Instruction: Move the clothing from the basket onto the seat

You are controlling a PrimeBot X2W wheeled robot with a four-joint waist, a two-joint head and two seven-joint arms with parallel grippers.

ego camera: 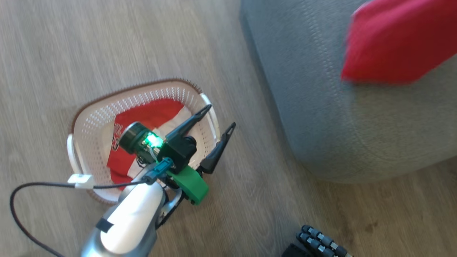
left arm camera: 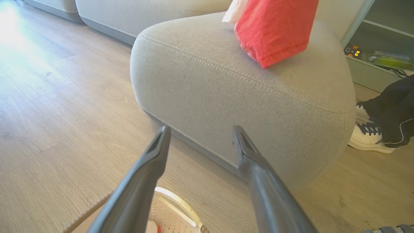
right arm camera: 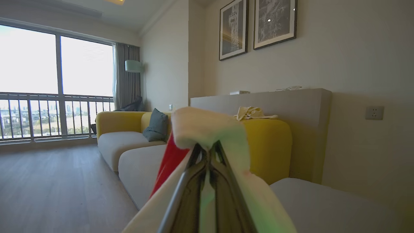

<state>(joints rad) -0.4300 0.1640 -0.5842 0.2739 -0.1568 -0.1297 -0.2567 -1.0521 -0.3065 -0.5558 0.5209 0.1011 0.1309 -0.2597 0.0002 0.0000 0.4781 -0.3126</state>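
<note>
A pale wood-look floor (ego camera: pixel 71 46) was seen beneath both arms, and a strip of bare boards was left open between the basket (ego camera: pixel 142 87) and the grey seat (ego camera: pixel 339 125), just beyond the tips of the left gripper (ego camera: pixel 220 116). That gripper was held spread wide with nothing between its fingers (left arm camera: pixel 152 161); one finger was poised over the basket's side handle and the other just outside the rim. In the left wrist view the seat's rounded end, edged by a line of light stitching (left arm camera: pixel 194 56), was faced straight ahead of the fingertips, while the perforated basket wall (left arm camera: pixel 174 207) was seen below and between them. The second garment (ego camera: pixel 150 114) was lying in the basket under the left wrist, and its dark, white-edged print on the red cloth was too blurred to be read. The right gripper (right arm camera: pixel 208 152) was clenched tight on the held garment (right arm camera: pixel 207 127), white cloth being folded over the fingertips and red cloth hanging to their left. The same garment (left arm camera: pixel 275 29) was seen above the seat's top; whether its lower corner touched could not be told. Beyond the right fingers a long room was shown: a yellow sofa back (right arm camera: pixel 268 142), a railed window (right arm camera: pixel 48 81), two framed pictures (right arm camera: pixel 233 29) and a wall socket (right arm camera: pixel 374 112). Past the seat's far end a white shoe (left arm camera: pixel 368 136) and a shelf (left arm camera: pixel 381 58) were seen
</note>
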